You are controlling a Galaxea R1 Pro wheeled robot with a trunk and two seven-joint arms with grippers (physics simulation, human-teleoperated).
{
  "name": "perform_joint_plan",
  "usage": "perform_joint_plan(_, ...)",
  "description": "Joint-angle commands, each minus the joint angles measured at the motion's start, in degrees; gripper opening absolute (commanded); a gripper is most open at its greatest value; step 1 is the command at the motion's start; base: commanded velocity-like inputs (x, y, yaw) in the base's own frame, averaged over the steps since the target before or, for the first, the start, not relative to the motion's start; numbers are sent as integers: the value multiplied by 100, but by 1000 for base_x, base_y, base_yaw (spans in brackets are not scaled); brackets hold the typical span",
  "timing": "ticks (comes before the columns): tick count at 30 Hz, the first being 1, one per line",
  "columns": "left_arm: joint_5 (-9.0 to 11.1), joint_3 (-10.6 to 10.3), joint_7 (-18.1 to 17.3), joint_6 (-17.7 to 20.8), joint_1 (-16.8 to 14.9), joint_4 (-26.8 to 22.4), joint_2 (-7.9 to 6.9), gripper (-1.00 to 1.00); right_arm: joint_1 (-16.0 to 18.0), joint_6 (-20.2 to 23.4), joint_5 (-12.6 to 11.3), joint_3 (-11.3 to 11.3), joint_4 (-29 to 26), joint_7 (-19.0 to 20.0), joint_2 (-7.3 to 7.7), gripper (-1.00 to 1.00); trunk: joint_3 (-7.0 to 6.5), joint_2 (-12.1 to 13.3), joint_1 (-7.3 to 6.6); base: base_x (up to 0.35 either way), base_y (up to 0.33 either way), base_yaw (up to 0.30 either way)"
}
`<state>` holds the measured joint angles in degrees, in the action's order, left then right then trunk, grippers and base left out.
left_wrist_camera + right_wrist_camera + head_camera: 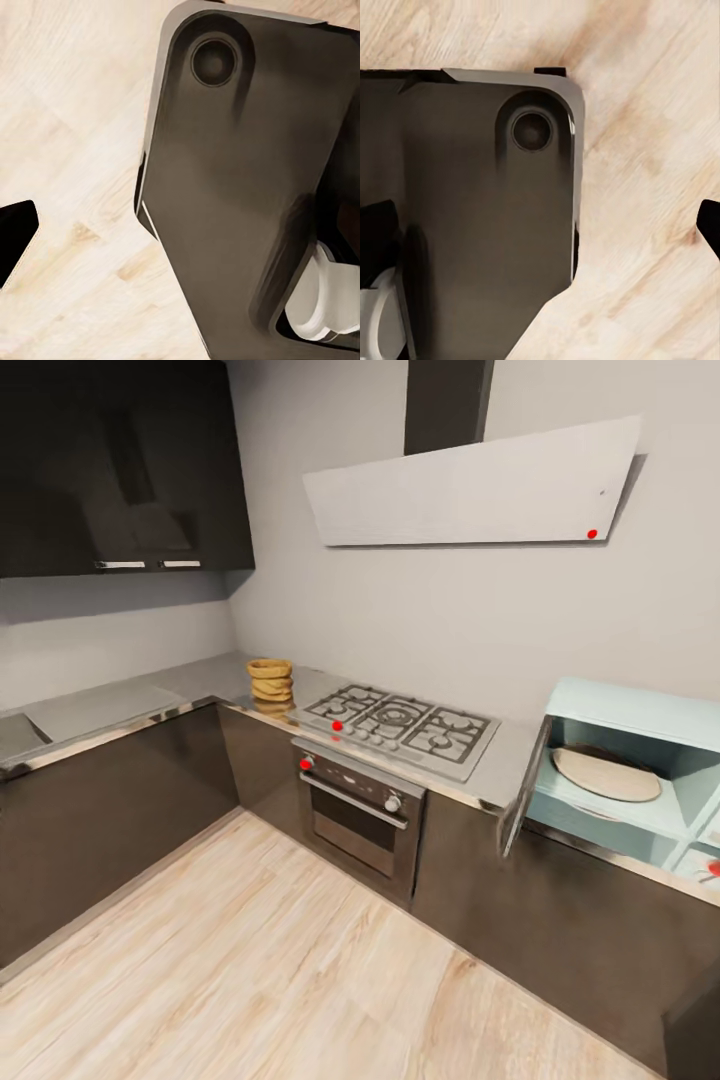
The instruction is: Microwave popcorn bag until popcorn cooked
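**Bag on the counter, microwave open — nothing loaded yet**

The popcorn bag [270,684] stands on the countertop [200,682] at about ten o'clock in the head view, just beside the gas hob [398,722]. The microwave [640,712] sits at three o'clock with its door [522,792] swung open and a bare turntable plate [606,773] inside. So, by my reading, the pick-up, loading and heating all remain. No brand, label or readable writing shows — only red dots on the hood [470,485], hob, oven and microwave. Both wrist cameras look down at the robot's dark base [240,187] over the wood floor [652,112]; whether either gripper's fingers are apart or together, I cannot tell.
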<state>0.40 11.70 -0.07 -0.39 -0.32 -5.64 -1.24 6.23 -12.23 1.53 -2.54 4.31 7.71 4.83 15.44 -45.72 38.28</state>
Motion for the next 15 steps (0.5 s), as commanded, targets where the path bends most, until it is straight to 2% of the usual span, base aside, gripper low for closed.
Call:
perform_joint_plan(1, 4, 17, -1, -5, -3, 1, 1, 100, 10, -51, 14, -27, 26, 14, 2, 100, 7, -5, 3, 182, 269, 164)
perform_joint_plan(15, 4, 9, -2, -5, -3, 1, 1, 100, 10, -75, 14, -27, 26, 18, -6, 100, 7, -5, 3, 237, 228, 245)
